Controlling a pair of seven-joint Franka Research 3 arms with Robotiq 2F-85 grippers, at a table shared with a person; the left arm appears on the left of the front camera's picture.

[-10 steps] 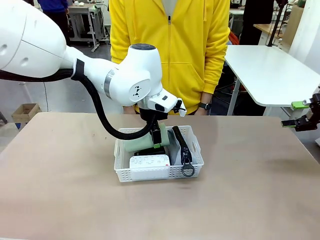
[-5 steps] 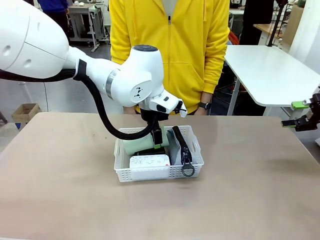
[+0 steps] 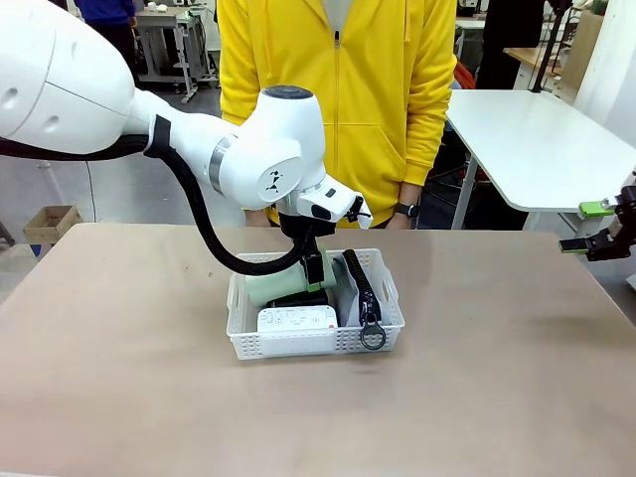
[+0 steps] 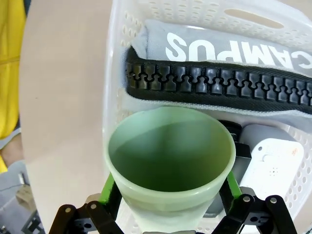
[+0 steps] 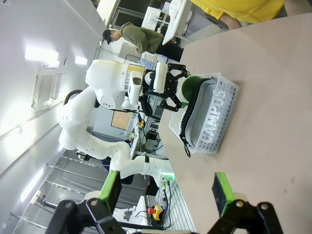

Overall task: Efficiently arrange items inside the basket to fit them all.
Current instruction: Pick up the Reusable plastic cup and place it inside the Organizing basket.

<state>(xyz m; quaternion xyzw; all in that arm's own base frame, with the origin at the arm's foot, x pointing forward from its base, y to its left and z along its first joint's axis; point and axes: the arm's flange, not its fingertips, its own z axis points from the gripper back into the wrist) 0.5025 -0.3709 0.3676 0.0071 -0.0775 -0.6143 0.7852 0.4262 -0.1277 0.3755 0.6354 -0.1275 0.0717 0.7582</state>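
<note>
A: Why is the pale green plastic cup (image 4: pixel 170 161) lying on its side in the white lattice basket (image 3: pixel 316 344)?

B: My guess is space. The grey zip pouch (image 3: pixel 350 290) stands on edge along the basket's 3 o'clock wall, zipper up, and the white rounded box (image 3: pixel 297 320) fills the 6 o'clock front. That leaves the back corner towards 10 o'clock, where the cup is being laid over what looks like the small black stapler (image 4: pixel 234 146).

A: And the left gripper (image 4: pixel 170 187)?

B: Its fingers (image 4: pixel 111 187) are partly closed, green pads pressed on either side of the cup just below the rim, mouth facing the wrist camera.

A: The right gripper (image 5: pixel 168 190)?

B: It hangs off at the desk's (image 3: pixel 497 397) 3 o'clock edge, fingers spread wide, holding nothing, well apart from the basket.
</note>
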